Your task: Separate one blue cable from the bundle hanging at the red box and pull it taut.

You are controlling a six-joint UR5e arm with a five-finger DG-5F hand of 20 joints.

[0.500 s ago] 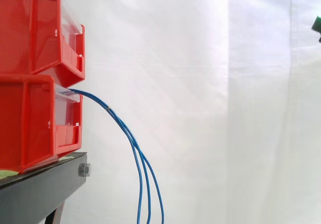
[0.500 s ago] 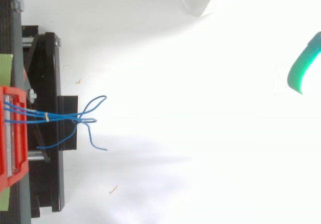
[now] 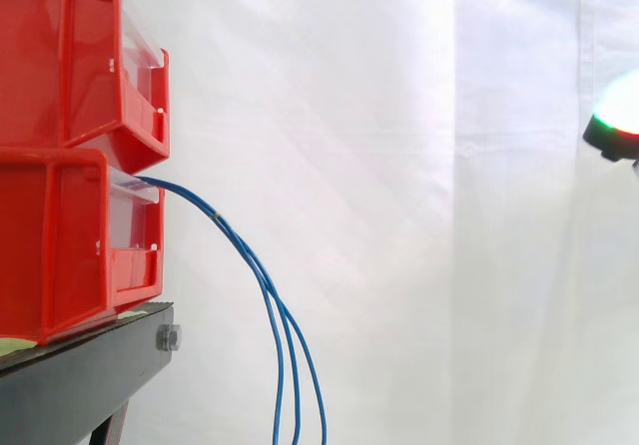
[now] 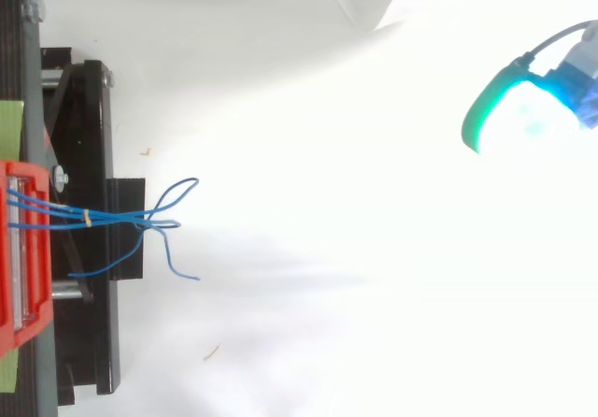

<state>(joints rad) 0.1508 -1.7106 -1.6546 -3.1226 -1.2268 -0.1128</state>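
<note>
Red bins (image 3: 60, 156) on a black stand (image 3: 85, 365), blue cables (image 3: 272, 300) hanging, hand (image 4: 523, 113) well apart.
The cables leave the lower bin's front as a bundle and droop past the stand's edge; the hand glows at the right, touching nothing, and I cannot tell whether it is open or closed.

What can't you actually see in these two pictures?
Robot hand: cut off by the right edge in both views, its shape lost in glow.
Blue cables: lower ends cut off by the side view's bottom edge.
Where they start: hidden inside the lower red bin; the top view's left edge cuts that off.
</note>
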